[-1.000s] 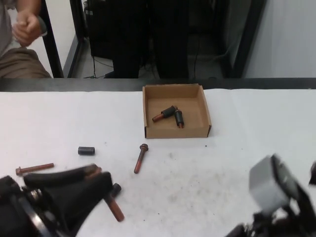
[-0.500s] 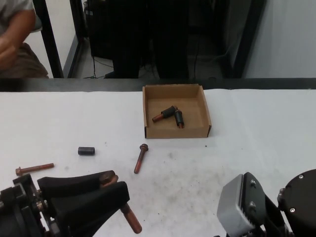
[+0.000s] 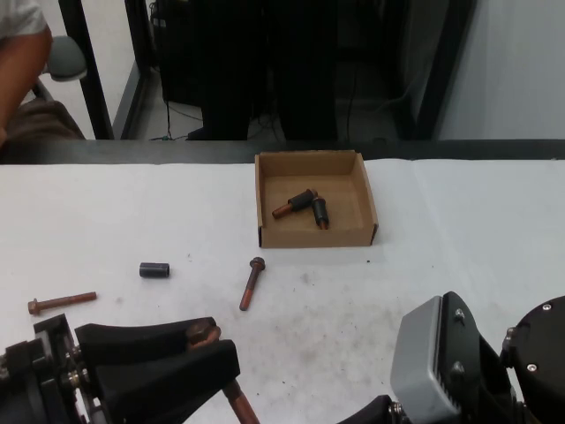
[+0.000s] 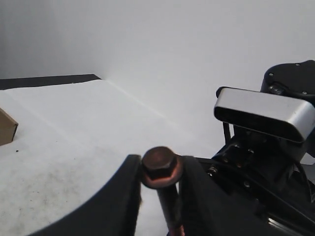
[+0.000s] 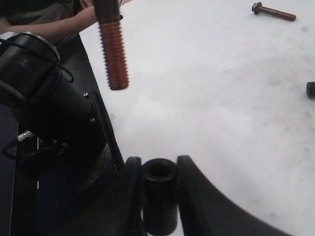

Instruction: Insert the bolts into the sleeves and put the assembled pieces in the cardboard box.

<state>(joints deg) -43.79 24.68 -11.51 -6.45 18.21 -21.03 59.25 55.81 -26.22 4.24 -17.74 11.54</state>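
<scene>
The left tool (image 4: 161,163) is clamped on a copper-coloured bolt (image 4: 162,170) with a hexagonal flanged head. Its two black fingers (image 4: 123,196) press on either side just under the head, and the shank runs away between them. In the high view this tool (image 3: 221,346) sits at the near left corner of the white worktop (image 3: 441,265), with the bolt (image 3: 239,405) slanting out beneath its tips towards the near edge.

The right tool (image 5: 156,163) is clamped on a short black cylindrical sleeve (image 5: 160,196), one finger on each side, with the sleeve's open bore facing the wrist camera. In the same view the threaded end of the held bolt (image 5: 112,54) hangs free, apart from the sleeve and not inside it. The right arm (image 3: 494,371) sits at the near right corner in the high view.

A brown open-topped cardboard box (image 3: 313,235) stands at the middle of the worktop, towards its far edge. Two assembled pieces, each a bolt inside a black sleeve, lie in it close together: one (image 3: 296,203) is angled across the floor, and the other (image 3: 320,212) is just beside it.

Three parts lie loose on the worktop, well apart from both tools. A second black sleeve (image 3: 154,269) lies on its side left of the box. One loose bolt (image 3: 251,284) lies near the box's front left corner, head towards the box. Another loose bolt (image 3: 62,302) lies by the left edge.
</scene>
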